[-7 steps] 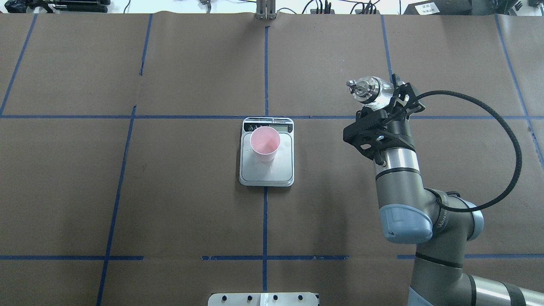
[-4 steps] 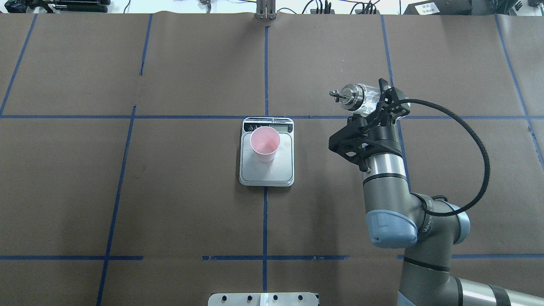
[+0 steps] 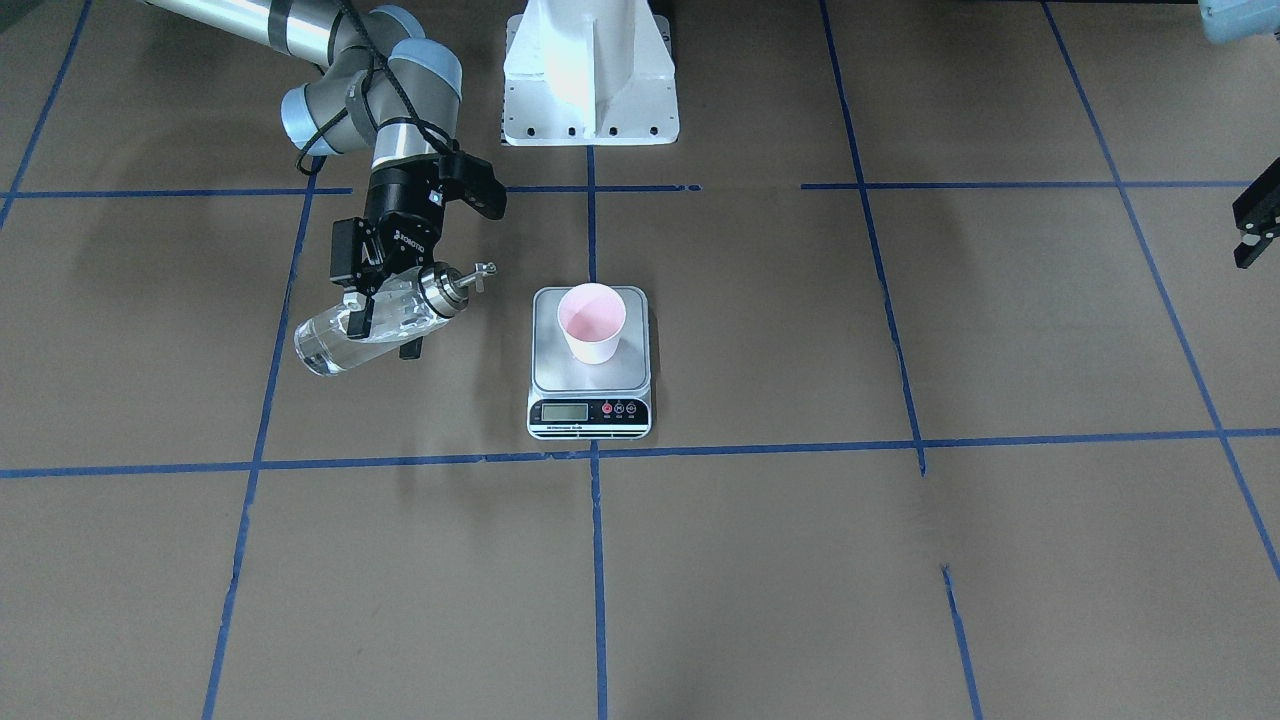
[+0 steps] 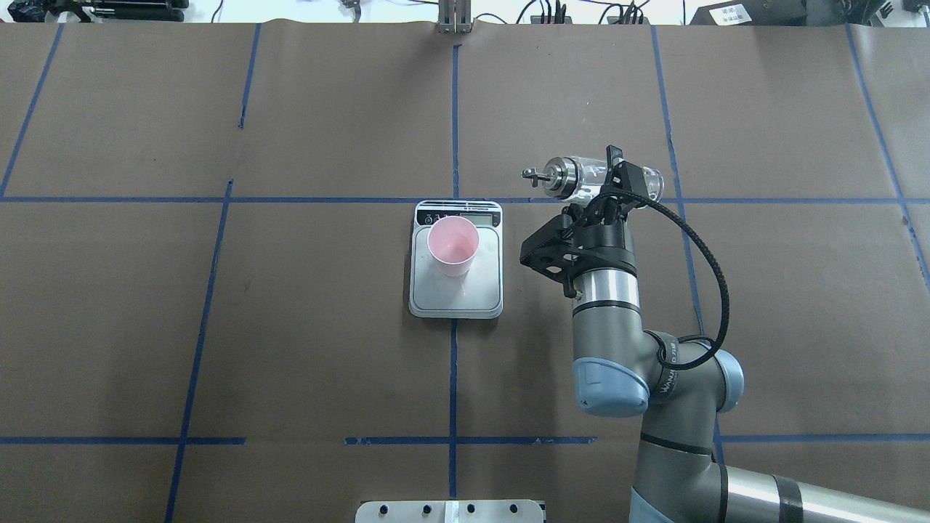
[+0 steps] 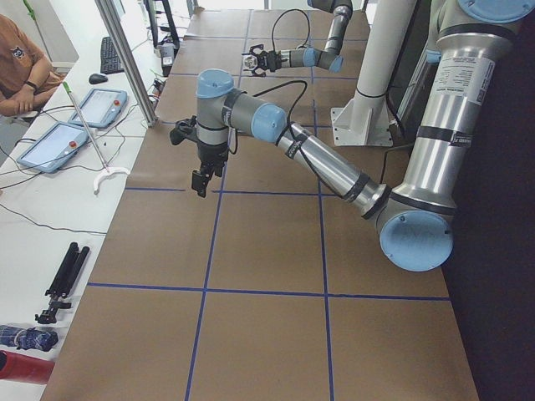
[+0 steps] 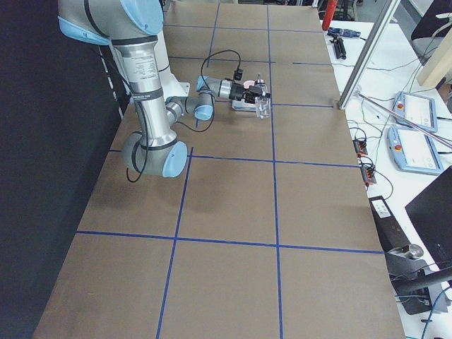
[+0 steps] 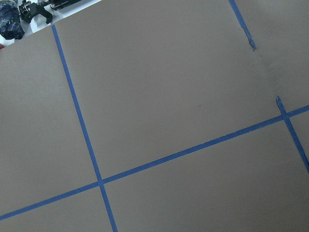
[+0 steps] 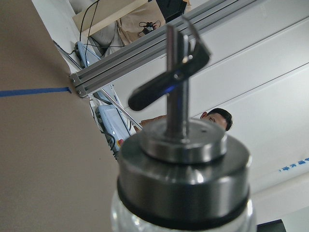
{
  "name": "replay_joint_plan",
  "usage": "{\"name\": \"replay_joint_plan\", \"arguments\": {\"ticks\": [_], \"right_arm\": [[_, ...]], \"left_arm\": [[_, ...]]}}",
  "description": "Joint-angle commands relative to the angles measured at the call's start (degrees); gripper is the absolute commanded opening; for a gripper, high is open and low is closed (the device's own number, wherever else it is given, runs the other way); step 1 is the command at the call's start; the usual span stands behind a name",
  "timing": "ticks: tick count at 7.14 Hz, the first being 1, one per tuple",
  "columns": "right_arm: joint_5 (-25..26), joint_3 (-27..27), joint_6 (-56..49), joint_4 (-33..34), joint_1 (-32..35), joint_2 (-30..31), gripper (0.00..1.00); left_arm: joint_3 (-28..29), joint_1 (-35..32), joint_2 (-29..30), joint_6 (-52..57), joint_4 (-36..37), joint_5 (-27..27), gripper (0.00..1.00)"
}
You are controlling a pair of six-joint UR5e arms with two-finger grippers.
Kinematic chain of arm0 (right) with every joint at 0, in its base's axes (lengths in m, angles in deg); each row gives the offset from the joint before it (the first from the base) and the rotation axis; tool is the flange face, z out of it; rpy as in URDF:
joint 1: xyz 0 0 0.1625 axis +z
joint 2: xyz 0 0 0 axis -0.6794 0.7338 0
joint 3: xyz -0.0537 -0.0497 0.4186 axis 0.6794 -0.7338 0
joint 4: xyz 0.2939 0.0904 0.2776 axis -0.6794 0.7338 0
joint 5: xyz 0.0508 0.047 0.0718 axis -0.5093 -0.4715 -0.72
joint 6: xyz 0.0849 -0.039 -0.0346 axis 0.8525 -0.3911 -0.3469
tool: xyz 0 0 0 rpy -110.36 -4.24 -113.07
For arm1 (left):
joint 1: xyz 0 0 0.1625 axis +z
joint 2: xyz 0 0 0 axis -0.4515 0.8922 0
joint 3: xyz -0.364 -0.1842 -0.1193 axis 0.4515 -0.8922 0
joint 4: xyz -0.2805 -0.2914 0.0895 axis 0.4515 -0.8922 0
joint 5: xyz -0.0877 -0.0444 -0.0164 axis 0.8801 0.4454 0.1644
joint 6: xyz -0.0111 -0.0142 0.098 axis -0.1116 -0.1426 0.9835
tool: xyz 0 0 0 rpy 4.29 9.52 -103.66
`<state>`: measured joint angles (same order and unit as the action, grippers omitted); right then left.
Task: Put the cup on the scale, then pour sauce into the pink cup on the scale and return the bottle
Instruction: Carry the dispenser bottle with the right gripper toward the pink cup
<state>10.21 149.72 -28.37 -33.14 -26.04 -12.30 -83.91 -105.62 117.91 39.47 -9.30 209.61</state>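
Right gripper (image 4: 609, 187), clamped on the small clear glass bottle with metal pour-spout (image 4: 581, 176), has carried it nearer the brushed-steel kitchen scale (image 4: 479, 290) and tipped it almost level. The spout faces the pale pink paper cup (image 4: 453, 243), which stands upright on the plate. Pour approach judged underway; the spout is not yet over the rim.

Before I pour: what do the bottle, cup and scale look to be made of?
Bottle: clear glass probably, plastic possible; the table shows through it. Its collar: polished metal, bright mirror highlights. Cup: likely matte paper, pink inside, whitish outside, no shine. Scale: top looks brushed steel, soft sheen; front strip glossy black, probably plastic.
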Motion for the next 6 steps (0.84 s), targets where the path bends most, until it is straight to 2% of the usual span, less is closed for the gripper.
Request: {"name": "replay_joint_plan", "arguments": {"ticks": [1,4,6], "right_arm": [[2.9,-3.6,-1.2,1.1,-0.8,-2.0,0.0],[5.4,-3.7,-1.3,6.8,-1.6,-3.4,0.0],[7.3,-3.7,-1.3,9.9,-2.3,-4.1,0.0]], "left_arm": [[0.0,0.1,0.0,0.0,0.0,0.1,1.0],[0.2,-0.1,0.0,0.0,-0.1,0.0,1.0],[0.5,-0.1,-0.1,3.9,0.3,0.0,1.0]]}}
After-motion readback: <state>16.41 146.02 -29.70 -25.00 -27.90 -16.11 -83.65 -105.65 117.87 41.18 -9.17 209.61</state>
